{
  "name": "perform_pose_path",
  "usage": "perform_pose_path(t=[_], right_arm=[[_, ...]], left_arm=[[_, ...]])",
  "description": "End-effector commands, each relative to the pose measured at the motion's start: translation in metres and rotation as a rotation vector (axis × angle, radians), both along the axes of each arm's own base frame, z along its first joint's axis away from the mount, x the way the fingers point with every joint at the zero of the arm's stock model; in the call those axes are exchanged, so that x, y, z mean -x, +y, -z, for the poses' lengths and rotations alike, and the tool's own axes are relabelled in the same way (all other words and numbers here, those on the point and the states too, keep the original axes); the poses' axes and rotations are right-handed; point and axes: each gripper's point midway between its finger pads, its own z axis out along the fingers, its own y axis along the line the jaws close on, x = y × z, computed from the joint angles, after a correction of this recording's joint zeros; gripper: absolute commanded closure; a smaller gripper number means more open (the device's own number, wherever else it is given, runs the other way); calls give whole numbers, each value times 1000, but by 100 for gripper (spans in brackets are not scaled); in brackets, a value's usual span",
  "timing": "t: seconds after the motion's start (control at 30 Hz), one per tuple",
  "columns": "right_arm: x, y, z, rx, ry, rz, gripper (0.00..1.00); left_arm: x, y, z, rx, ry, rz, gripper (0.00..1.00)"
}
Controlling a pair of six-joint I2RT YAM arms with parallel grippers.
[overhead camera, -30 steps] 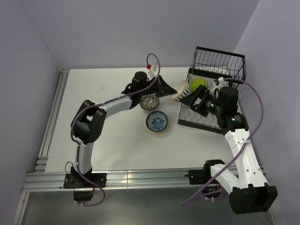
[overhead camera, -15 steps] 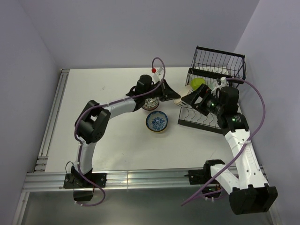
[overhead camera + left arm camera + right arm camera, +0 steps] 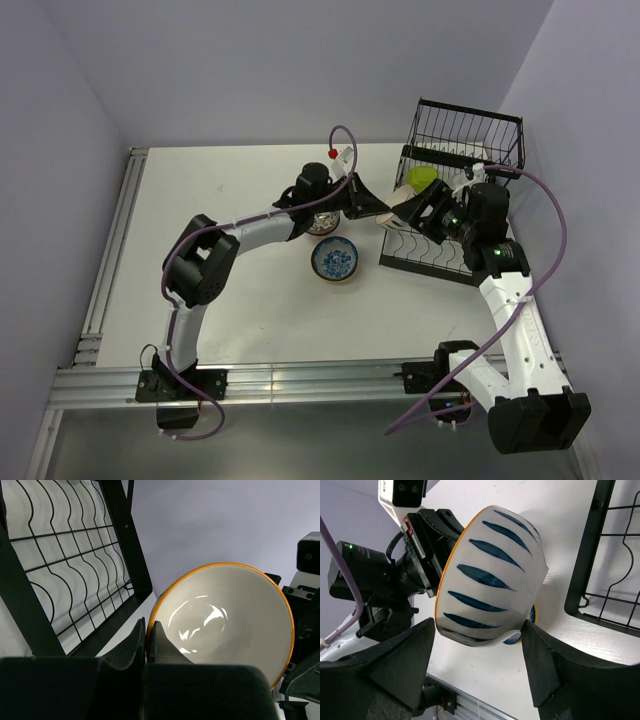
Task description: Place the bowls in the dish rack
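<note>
My left gripper [image 3: 374, 208] is shut on the rim of a cream bowl [image 3: 386, 213] with an orange rim and blue stripes outside, held on its side in the air just left of the black dish rack [image 3: 440, 252]. The left wrist view shows the pinched rim [image 3: 148, 635] and the bowl's inside [image 3: 230, 615]. My right gripper [image 3: 477, 630] is open, one finger on each side of this bowl [image 3: 490, 575]. A blue-and-white bowl [image 3: 334, 260] sits on the table. A dark floral bowl [image 3: 322, 222] is partly hidden under my left arm. A green bowl [image 3: 421, 178] stands in the rack.
The rack's tall basket section [image 3: 468, 135] is at the back right near the wall. The rack's wavy slots [image 3: 75, 570] fill the left of the left wrist view. The rack's edge [image 3: 600, 555] is to the right of the held bowl.
My left arm has carried the striped bowl to the right, up to my right gripper. The right gripper's open fingers now straddle the bowl.
</note>
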Motion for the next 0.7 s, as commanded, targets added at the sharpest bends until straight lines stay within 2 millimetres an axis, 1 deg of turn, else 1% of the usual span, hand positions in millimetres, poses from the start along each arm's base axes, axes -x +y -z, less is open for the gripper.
perform_pose_path(t=[0.0, 0.1, 0.17, 0.3, 0.4, 0.5, 0.53, 0.6, 0.63, 0.67], right_arm=[[-10, -4, -11, 5, -55, 18, 24], [-11, -6, -5, 28, -34, 23, 18], [-12, -7, -6, 32, -48, 24, 16], [-13, -10, -8, 51, -81, 39, 16], [-14, -14, -7, 63, -86, 61, 18], [-15, -14, -8, 55, -97, 61, 24], [-14, -13, -8, 53, -100, 59, 31], [-14, -13, -10, 49, -111, 56, 44], [-14, -12, -10, 51, -114, 52, 60], [-14, -12, -11, 52, -116, 51, 70]], left_arm=[[8, -9, -44, 111, -81, 36, 100], [7, -11, -45, 117, -78, 37, 100], [7, -11, -46, 122, -75, 37, 100], [8, -12, -43, 120, -71, 38, 100], [10, -13, -39, 116, -66, 41, 100], [12, -15, -35, 108, -61, 44, 100], [13, -16, -35, 107, -61, 46, 100], [14, -18, -35, 106, -62, 47, 100], [15, -19, -34, 104, -61, 49, 100], [13, -19, -34, 103, -64, 43, 100]])
